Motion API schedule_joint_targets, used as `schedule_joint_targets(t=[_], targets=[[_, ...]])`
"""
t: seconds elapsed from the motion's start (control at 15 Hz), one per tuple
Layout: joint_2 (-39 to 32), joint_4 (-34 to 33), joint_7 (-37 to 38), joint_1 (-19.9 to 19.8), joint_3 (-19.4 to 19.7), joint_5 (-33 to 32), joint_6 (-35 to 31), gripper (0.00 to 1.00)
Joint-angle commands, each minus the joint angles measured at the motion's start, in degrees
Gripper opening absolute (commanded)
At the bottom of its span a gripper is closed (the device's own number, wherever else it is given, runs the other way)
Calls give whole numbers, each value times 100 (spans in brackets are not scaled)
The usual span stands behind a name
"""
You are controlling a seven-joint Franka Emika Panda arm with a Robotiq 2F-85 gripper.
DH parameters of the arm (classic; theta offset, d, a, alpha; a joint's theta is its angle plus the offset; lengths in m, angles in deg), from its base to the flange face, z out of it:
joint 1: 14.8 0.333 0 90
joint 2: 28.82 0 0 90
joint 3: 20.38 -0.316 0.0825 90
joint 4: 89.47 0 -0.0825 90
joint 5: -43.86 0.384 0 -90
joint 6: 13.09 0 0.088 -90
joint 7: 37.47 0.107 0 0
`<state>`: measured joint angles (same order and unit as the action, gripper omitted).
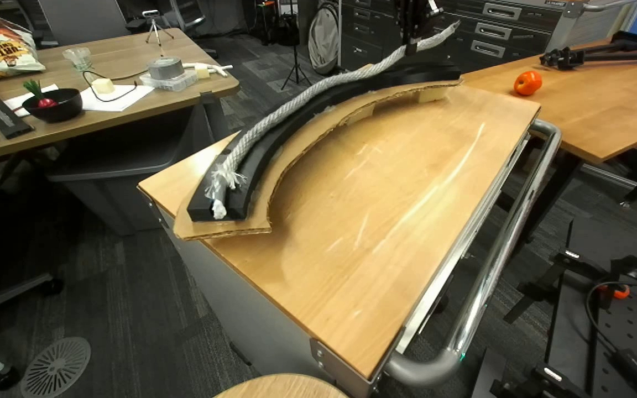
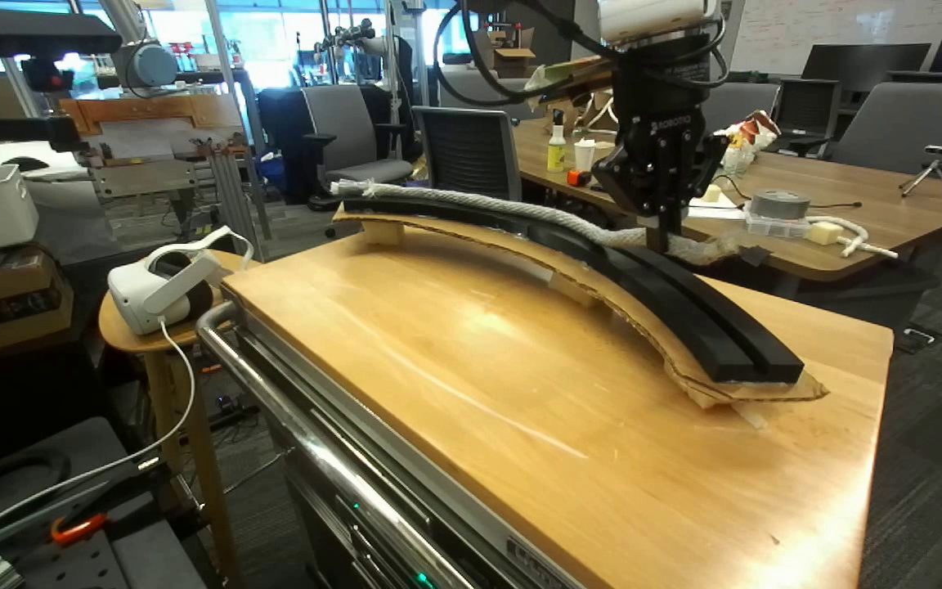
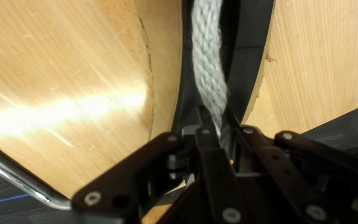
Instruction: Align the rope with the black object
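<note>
In an exterior view, near ground: wooden tabletop, mid-frame. Next, black strip arcing lower left to upper right, frayed end of the rope resting on it, lower left. Farther, top right of centre, you have the gripper clamped on the rope, tail jutting past; drawer cabinet beyond.

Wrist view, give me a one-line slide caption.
The jaws grip a pale braided rope over the curved black strip, edged by cardboard.

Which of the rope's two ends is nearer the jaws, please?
The raised rope end, just past the jaws and clear of the black strip; the other end, with splayed strands near it, lies on the strip.
</note>
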<state>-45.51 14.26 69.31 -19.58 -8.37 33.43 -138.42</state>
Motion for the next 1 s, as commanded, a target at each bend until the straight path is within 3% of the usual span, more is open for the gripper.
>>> schedule_joint_targets(t=[0.0, 0.93], targets=[[-53, -51, 143, 63, 49, -174, -159, 3], [-369, -96, 31, -195, 60, 587, -31, 3]])
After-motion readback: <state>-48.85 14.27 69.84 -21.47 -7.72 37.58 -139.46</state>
